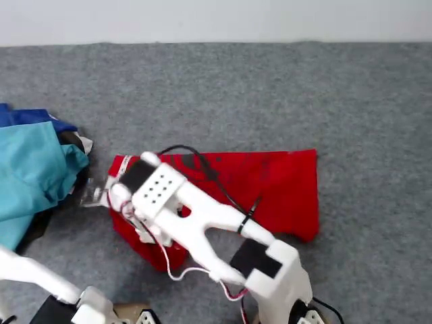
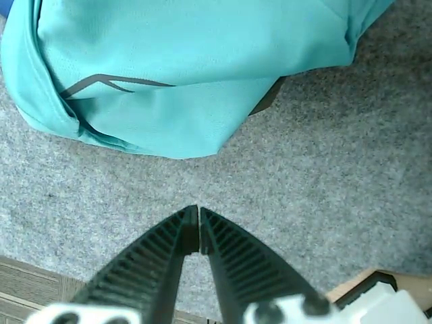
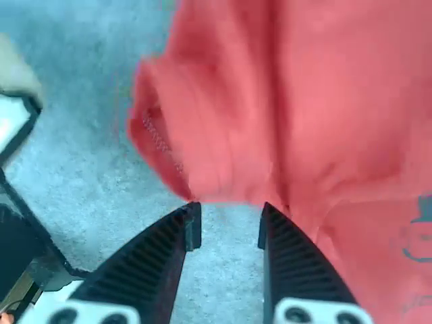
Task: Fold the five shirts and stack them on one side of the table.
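From above, we see the red shirt (image 1: pixel 277 189) spread flat in the middle of the grey counter (image 1: pixel 364 101). The teal shirt (image 1: pixel 27 175) is bunched at the left edge of the frame, lying over a blue shirt (image 1: pixel 27 116). The right arm (image 1: pixel 202 216) reaches from the bottom right across the red shirt to its left edge, and the left arm (image 1: pixel 34 273) lies low in the bottom left corner. In the left wrist view, we find the left gripper (image 2: pixel 199 226) closed, its tips touching, holding nothing above bare counter, with the teal shirt just beyond it. In the right wrist view, the right gripper (image 3: pixel 229 226) stands open over the counter, the rumpled edge of the red shirt just past its tips and not clamped between them.
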`<action>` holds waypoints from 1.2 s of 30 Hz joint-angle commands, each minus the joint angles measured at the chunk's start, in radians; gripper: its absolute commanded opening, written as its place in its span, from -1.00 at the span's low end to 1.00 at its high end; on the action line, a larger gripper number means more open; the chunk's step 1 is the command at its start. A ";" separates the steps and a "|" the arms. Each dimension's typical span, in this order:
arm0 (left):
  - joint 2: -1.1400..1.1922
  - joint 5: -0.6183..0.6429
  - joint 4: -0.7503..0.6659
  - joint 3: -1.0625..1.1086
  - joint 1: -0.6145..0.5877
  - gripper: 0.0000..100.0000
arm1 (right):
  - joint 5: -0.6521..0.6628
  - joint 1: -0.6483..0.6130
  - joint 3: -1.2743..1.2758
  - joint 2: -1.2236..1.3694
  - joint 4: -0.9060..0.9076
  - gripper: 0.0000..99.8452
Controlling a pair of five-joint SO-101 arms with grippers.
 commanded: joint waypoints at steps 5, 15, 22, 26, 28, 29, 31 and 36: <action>-0.038 -0.005 0.014 -0.035 0.006 -0.97 | -0.011 0.099 -0.031 -0.110 -0.120 -0.69; -0.040 0.000 0.055 -0.035 0.037 -0.97 | -0.014 0.048 -0.069 -0.114 0.050 -0.68; -0.040 0.000 0.055 -0.035 0.038 -0.97 | -0.084 -0.091 -0.066 -0.107 0.067 -0.68; -0.040 0.000 0.055 -0.035 0.035 -0.97 | -0.106 -0.124 -0.066 -0.105 0.033 -0.68; -0.040 0.000 0.055 -0.035 0.034 -0.97 | -0.104 -0.122 -0.066 -0.104 0.012 -0.68; -0.040 0.000 0.055 -0.035 0.032 -0.97 | -0.104 -0.119 -0.066 -0.097 -0.002 -0.68; -0.040 0.000 0.055 -0.035 0.032 -0.97 | -0.104 -0.114 -0.066 -0.070 -0.030 -0.68; -0.040 0.000 0.055 -0.035 0.032 -0.97 | -0.104 -0.101 -0.066 0.050 -0.076 -0.69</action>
